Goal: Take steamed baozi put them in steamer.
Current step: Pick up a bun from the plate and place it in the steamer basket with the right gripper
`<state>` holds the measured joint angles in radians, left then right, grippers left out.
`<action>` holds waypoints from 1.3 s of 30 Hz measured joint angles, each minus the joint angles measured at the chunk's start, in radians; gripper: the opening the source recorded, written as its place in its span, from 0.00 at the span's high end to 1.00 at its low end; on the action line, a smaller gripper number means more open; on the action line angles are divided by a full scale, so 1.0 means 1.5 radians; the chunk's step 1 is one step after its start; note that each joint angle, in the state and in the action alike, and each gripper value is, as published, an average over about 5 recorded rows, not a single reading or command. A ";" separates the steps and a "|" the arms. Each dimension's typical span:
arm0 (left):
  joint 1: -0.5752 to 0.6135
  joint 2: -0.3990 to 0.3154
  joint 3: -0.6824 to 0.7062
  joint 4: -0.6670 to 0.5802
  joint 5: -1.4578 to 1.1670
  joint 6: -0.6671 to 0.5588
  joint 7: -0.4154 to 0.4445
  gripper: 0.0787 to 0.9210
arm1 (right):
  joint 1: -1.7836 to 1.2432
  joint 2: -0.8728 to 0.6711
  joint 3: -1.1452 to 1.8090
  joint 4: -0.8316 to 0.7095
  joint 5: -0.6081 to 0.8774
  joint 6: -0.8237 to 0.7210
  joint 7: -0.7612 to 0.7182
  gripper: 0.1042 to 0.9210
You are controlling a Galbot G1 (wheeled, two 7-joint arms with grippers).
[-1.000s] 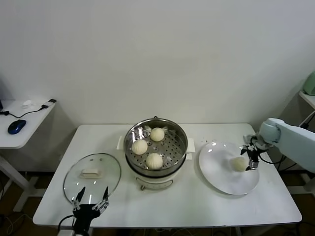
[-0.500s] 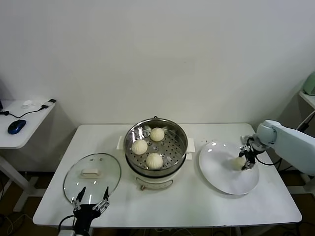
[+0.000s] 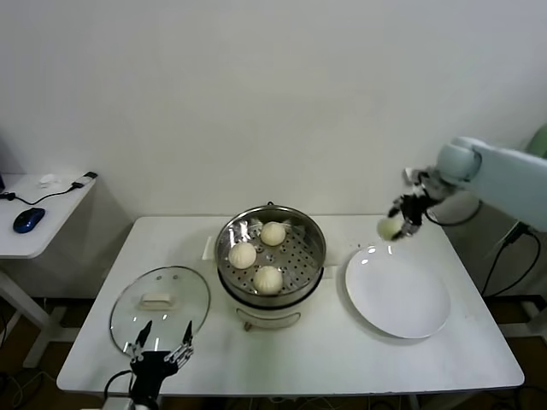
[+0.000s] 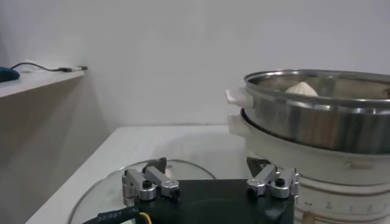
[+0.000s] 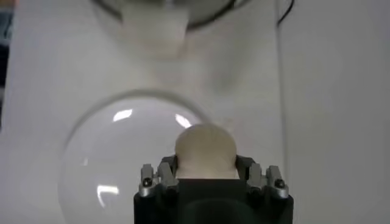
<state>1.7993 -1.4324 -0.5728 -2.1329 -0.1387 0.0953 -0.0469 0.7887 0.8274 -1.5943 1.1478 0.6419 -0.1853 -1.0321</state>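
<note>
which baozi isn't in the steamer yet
The baozi gripped by the right gripper, lifted above the plate's far edge. The other three baozi lie on the tray inside the steamer.

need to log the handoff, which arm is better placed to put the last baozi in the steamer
Right. The right gripper already holds the last baozi above the plate; the left gripper hangs open by the glass lid.

The right arm reaches in from the right, its right gripper (image 3: 402, 217) raised in the air with fingers clamped on a bun (image 5: 206, 151). The left gripper (image 3: 160, 356) sits low at the near edge, fingers spread wide.
</note>
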 measured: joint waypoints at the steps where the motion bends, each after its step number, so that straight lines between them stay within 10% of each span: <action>1: -0.001 0.000 0.001 -0.001 0.000 0.001 0.000 0.12 | 0.021 0.009 -0.011 0.018 0.024 -0.008 0.005 0.35; 13: -0.009 0.002 -0.003 -0.007 -0.007 0.006 0.002 0.12 | 0.082 0.118 -0.052 0.157 0.189 -0.114 0.108 0.35; 39: -0.008 0.006 -0.001 -0.008 -0.008 0.006 0.004 0.12 | -0.092 0.195 -0.013 0.091 0.125 -0.172 0.186 0.26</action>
<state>1.7869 -1.4233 -0.5736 -2.1445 -0.1507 0.1038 -0.0408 0.6503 1.1192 -1.6133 1.2843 0.8294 -0.4428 -0.7528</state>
